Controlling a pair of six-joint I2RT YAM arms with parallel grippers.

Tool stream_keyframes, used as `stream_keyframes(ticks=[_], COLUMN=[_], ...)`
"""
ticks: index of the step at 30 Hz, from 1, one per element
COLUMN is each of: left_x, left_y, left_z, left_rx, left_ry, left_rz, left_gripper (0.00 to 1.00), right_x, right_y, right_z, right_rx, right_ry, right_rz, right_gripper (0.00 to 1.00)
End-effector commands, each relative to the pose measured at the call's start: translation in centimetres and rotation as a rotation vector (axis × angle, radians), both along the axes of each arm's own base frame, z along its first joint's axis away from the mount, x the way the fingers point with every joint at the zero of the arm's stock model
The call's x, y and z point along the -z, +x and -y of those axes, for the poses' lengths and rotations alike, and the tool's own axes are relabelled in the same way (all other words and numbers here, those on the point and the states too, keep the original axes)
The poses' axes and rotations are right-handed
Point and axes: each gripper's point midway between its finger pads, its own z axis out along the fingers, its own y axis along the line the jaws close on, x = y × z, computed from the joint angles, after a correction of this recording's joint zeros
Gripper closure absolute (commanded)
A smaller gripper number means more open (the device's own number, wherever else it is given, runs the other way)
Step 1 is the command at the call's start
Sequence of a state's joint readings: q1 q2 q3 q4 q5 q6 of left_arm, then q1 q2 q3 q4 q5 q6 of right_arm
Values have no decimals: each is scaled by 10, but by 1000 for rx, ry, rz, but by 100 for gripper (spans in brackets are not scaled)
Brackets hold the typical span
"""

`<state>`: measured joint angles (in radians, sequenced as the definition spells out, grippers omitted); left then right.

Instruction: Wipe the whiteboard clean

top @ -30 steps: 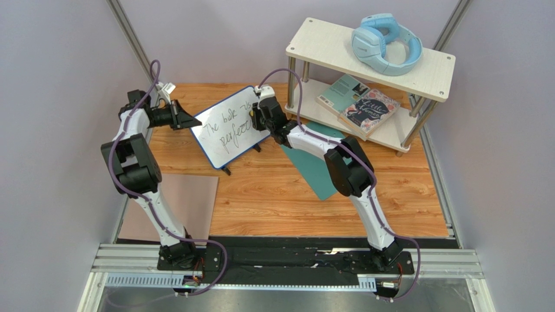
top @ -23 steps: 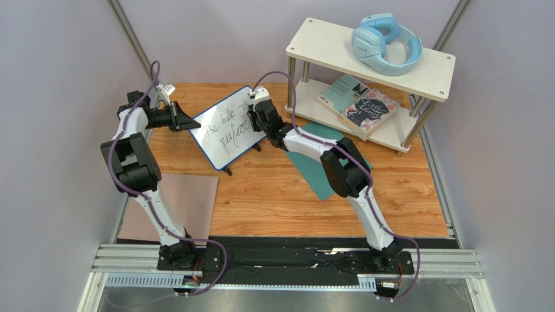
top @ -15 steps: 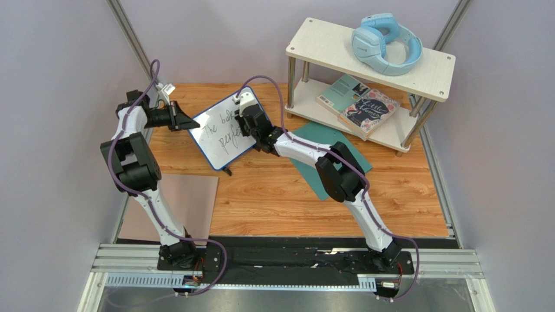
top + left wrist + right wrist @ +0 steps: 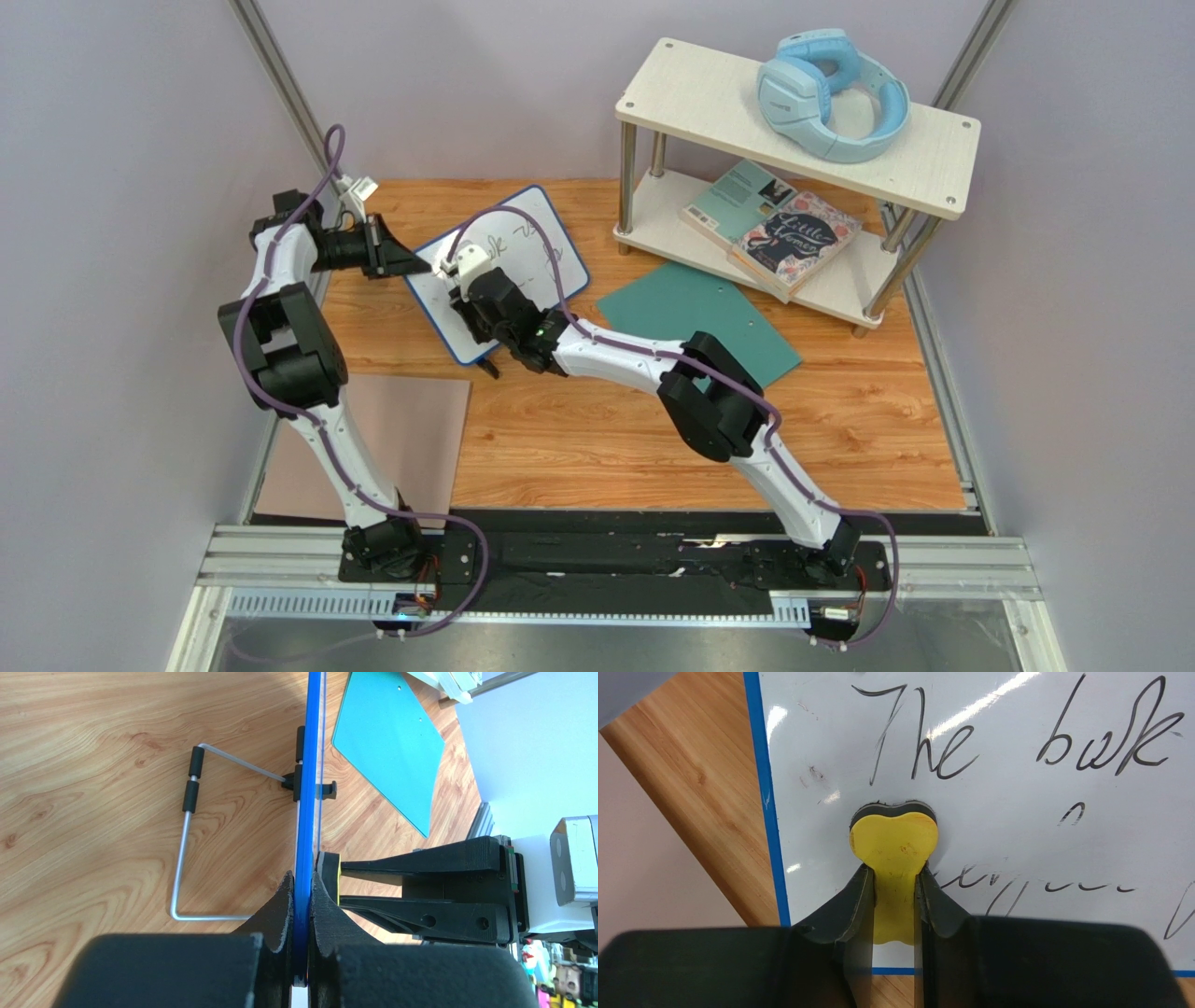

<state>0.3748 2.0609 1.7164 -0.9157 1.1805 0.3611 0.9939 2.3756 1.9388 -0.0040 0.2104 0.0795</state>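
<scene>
top external: whiteboard (image 4: 544, 249) stands tilted on the wooden table (image 4: 589, 434), left-rear, between the two arms. the right arm's wrist lies across its face and hides most of the writing; only a few strokes show on the upper part. the right arm's fingers are under the wrist and not visible here. left gripper (image 4: 407, 263) meets the board's left edge. bare wood lies in front of the board and toward the near right. pinkish mat (image 4: 414, 420) at near left, partly under the left arm. teal sheet (image 4: 701, 315) lies flat to the right of the board, apart from it, its near edge hidden by the right arm. two-tier shelf (image 4: 687, 91) at rear right: blue headphones (image 4: 831, 95) on the top tier, books (image 4: 774, 224) on the lower tier, partly covered by the tier above.

left wrist: board seen edge-on. fingers pinched on the blue rim, one on each side. wire stand (image 4: 184, 854) props the back. rim's near end is cut off behind the gripper body.

right wrist: right gripper (image 4: 894, 869) narrow, clamped on the stem of a yellow eraser (image 4: 894, 836). eraser head lies against the board face, near the left rim. top line reads "the bwk". lower line is broken strokes, partly behind the eraser, cut off at right, unreadable.
</scene>
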Motion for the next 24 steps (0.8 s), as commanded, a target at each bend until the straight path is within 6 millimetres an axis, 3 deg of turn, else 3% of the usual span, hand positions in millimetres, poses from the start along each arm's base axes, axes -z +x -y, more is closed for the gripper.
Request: stream_keyframes(ticks=[1,8,11,13,15,16,24], left_x=[2,3,2,3,2,2,-1], left_y=[24,21,20,21,20,21,21], left_z=[-25,-23,-25,-24,-24,-25,-24], left_rx=[-14,-4,-6,-2,-4,-4,-5], left_ry=[168,171,176,178,176,178,171], left_rz=[139,135,134,135,134,135,132], left_gripper=[100,100,100,100,100,100,100], right_x=[6,-10,-5,-2,8,3,8], right_y=[34,106,124,127,120,116,41], right_z=[27,101,132,138,130,124,49], right_rx=[184,457,541,534,463,417,105], right_ry=[-18,-17,-28,-32,-38,-23,27], right_rz=[25,69,61,45,17,23,-49], right_gripper=[100,100,100,100,100,100,100])
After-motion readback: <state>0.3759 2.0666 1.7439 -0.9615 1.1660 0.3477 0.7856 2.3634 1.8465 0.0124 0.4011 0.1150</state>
